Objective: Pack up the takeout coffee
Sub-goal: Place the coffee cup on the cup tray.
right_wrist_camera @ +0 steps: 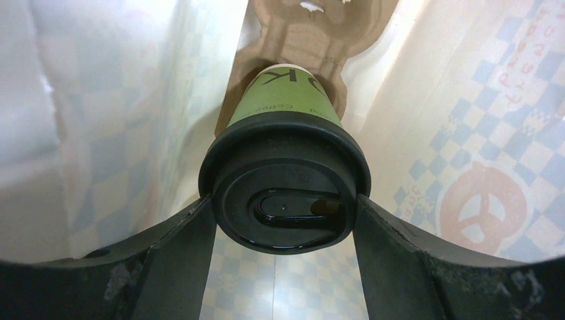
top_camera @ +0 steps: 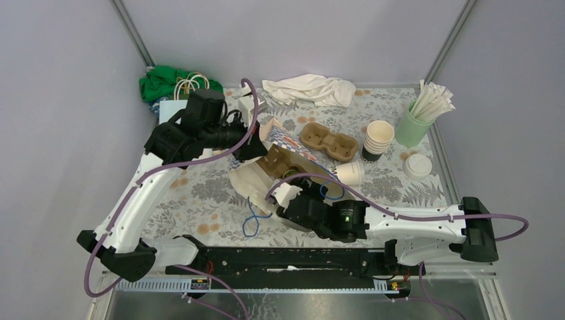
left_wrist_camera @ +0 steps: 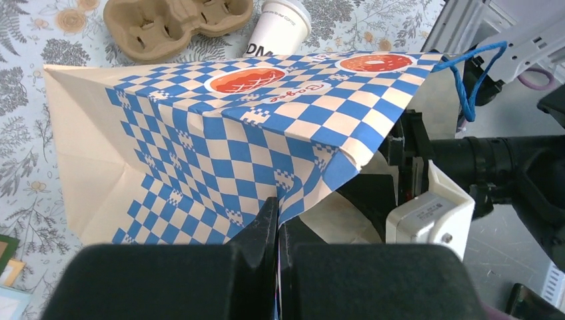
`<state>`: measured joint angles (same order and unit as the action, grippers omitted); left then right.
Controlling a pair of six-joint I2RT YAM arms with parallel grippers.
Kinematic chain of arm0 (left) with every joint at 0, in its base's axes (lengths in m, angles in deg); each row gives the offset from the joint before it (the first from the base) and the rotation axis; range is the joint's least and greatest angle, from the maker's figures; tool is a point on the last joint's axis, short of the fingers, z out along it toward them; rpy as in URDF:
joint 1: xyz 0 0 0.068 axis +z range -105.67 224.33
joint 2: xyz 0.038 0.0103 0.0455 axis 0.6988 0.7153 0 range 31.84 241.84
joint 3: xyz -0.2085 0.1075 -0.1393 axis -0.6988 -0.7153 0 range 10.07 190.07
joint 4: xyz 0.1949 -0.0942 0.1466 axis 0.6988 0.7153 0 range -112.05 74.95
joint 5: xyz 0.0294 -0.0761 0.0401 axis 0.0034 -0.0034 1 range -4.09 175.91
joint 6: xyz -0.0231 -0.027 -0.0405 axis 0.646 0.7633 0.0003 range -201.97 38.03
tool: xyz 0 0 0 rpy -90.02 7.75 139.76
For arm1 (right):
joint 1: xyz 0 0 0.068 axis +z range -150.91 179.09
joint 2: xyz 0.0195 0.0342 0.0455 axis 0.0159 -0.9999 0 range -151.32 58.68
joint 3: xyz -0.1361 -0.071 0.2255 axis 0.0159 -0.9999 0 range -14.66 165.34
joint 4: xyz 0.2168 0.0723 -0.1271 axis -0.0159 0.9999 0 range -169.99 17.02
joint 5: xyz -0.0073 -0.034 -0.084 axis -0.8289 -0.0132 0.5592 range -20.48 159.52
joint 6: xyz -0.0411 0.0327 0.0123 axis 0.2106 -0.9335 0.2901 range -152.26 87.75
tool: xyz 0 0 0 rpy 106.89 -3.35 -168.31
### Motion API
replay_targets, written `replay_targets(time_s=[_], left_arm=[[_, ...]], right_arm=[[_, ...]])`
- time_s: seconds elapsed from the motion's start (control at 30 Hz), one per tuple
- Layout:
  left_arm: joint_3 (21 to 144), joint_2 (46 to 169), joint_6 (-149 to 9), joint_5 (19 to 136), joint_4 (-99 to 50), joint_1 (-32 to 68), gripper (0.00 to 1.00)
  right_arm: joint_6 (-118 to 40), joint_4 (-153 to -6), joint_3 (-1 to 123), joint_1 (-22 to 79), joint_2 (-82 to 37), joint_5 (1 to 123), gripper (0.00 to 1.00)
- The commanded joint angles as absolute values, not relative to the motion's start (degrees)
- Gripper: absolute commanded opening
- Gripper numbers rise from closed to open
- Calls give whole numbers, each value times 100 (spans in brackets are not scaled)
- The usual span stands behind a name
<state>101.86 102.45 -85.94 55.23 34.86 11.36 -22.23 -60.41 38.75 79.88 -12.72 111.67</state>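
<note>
Green paper cup (right_wrist_camera: 283, 100), glossy black lid (right_wrist_camera: 285, 200)

White cloth (top_camera: 310, 89), straw tumbler (top_camera: 412, 128), green bag (top_camera: 163, 81) along far edge

Bag (left_wrist_camera: 220, 147) is blue-checked, cup (right_wrist_camera: 283, 100) green, lid (right_wrist_camera: 286, 193) black.

The cream paper cup (left_wrist_camera: 280, 27) shows dark letters "DM", cut off. The blue-and-cream chequered paper bag (left_wrist_camera: 220, 133) bears red script, unreadable. The green paper cup with black lid (right_wrist_camera: 283, 107) carries large half-hidden dark letters and small "Coffee".
</note>
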Motion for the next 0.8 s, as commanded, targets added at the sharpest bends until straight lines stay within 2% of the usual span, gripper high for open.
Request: replay_targets(time_s=[0.0,0.37,0.77], left_arm=[[10474,10447,-8275,5432,3384,1278,0],[11317,11206,-7584,4913,3619,1972,0],[11728,12032,-6676,5055,3638,2196,0]], right_arm=[[-2291,-5580,4420,7827,-1502,10827,23],[-2427,-4736,5175,7311,-2077,10021,23],[-2537,-4129,6117,6599,-2727,9375,23]])
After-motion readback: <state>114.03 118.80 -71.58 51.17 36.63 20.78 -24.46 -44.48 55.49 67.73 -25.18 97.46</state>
